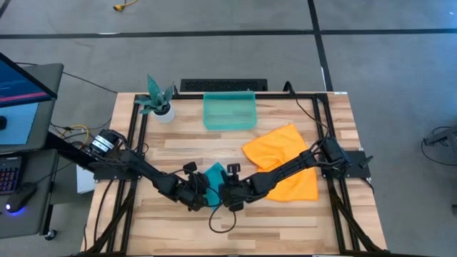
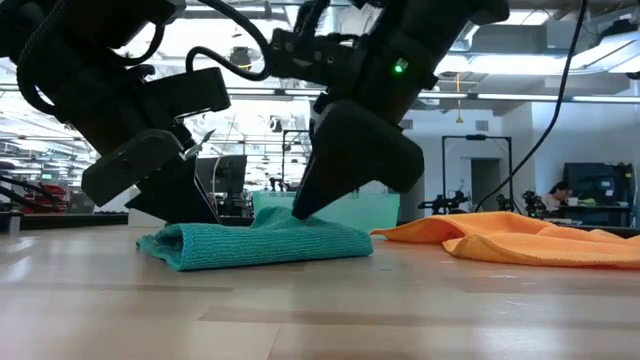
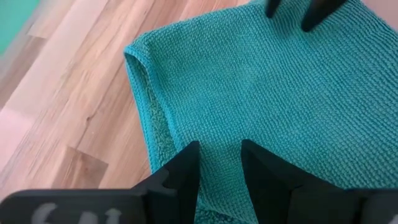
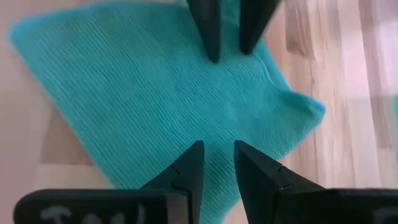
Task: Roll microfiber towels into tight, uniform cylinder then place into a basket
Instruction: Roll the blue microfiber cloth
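Teal towel (image 2: 262, 243): folded flat near the table's (image 1: 285, 221) front middle. Soft, light, limp knit; looks likely to bunch or unroll, so take it at an edge or corner.
Orange towel (image 1: 282, 160): spread loose beside it.
Basket (image 1: 229, 111): at the far edge.
Left end effector (image 3: 219, 163): narrow gap, fingertips on the teal cloth.
Right end effector (image 4: 217, 160): the same, from the opposite side.
Writing: no brand or label readable.
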Available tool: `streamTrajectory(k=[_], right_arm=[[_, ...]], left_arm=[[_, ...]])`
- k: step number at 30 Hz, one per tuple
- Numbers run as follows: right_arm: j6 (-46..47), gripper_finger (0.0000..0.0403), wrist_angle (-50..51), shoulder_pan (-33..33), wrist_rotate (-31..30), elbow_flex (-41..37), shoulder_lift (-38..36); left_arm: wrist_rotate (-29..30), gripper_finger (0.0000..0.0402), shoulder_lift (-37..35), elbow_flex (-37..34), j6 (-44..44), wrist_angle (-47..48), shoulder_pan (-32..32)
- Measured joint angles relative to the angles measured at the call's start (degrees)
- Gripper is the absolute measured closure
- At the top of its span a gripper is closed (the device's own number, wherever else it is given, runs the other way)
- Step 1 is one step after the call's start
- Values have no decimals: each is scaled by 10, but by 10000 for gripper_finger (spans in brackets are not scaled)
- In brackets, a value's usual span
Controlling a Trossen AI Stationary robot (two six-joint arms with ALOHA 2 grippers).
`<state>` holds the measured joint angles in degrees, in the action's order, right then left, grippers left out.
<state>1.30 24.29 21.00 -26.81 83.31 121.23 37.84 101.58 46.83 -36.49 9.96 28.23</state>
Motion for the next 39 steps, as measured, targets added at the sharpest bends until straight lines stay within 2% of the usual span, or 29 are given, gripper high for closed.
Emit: streamTrajectory(k=[5, 14, 25, 29, 39], right_arm=[[-3, 292, -25, -19, 3, -18, 0], [2, 292, -86, -50, 74, -59, 0], [17, 292, -85, -54, 75, -60, 0], [33, 292, -85, -54, 75, -60, 0], [83, 292, -85, -54, 74, -60, 0]], left_arm=[[1, 290, -12, 0, 4, 2, 1], [5, 290, -27, 0, 4, 13, 15], [25, 290, -84, 0, 5, 14, 53], [36, 290, -97, 0, 31, 5, 67], [-15, 290, -94, -2, 67, -6, 44]])
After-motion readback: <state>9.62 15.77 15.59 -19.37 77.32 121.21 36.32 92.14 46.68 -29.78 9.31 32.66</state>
